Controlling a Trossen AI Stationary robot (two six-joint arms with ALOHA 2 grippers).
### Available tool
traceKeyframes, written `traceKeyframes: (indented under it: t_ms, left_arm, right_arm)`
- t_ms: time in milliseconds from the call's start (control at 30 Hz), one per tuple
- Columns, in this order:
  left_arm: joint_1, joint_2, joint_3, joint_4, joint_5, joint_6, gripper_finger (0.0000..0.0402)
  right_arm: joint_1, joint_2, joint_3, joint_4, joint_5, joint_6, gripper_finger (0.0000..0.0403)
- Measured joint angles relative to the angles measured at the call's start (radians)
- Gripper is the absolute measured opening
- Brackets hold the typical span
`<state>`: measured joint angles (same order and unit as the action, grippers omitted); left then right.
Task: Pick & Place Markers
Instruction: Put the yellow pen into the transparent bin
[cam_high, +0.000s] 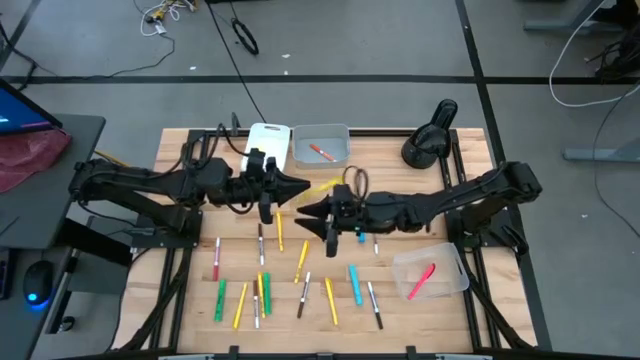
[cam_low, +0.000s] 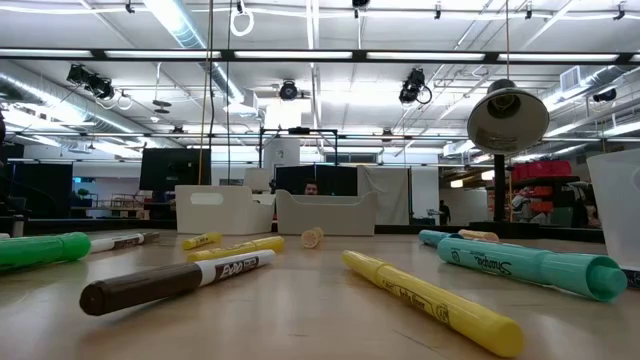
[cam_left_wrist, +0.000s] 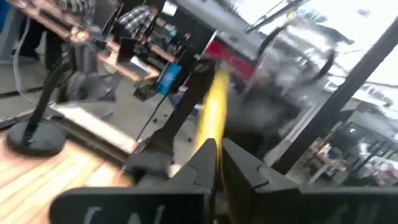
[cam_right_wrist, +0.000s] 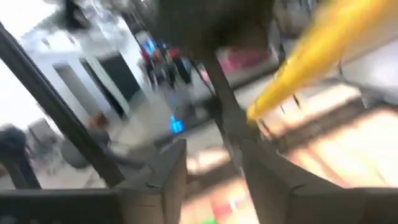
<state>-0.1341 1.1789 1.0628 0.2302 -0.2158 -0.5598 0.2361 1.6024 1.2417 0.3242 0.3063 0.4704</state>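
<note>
Right now the left gripper (cam_high: 300, 186) has its fingers pinched tight on a yellow marker (cam_high: 322, 186) above mid-bench, its long axis running left to right toward the right gripper (cam_high: 303, 211), whose fingers stand apart just beside the marker's free end. Looks like a handover; the near bench is strewn with other markers (cam_high: 300, 262), the bins (cam_high: 320, 144) lie far and right.

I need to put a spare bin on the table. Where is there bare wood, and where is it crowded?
Bare wood lies at the table's left edge, left of the pink marker, and on the strip between the grey bin and the lamp. The front middle is crowded with scattered markers; the clear bin fills the front right.
</note>
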Motion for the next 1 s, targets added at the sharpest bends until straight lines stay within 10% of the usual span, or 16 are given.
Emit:
traceKeyframes:
  t_ms: [300, 667, 1000]
  left_arm:
    - [0.0, 0.0, 0.0, -0.011, 0.029, 0.003, 0.0008]
    - [0.0, -0.003, -0.001, -0.051, 0.039, 0.005, 0.0006]
    - [0.0, -0.024, -0.011, -0.661, 0.004, -0.161, 0.0009]
  right_arm:
    - [-0.014, 0.0, 0.0, -0.09, -0.026, 0.046, 0.0243]
    - [-0.027, -0.009, 0.001, -0.259, -0.038, 0.114, 0.0224]
    - [-0.034, -0.019, 0.001, -0.433, -0.163, 0.224, 0.0198]
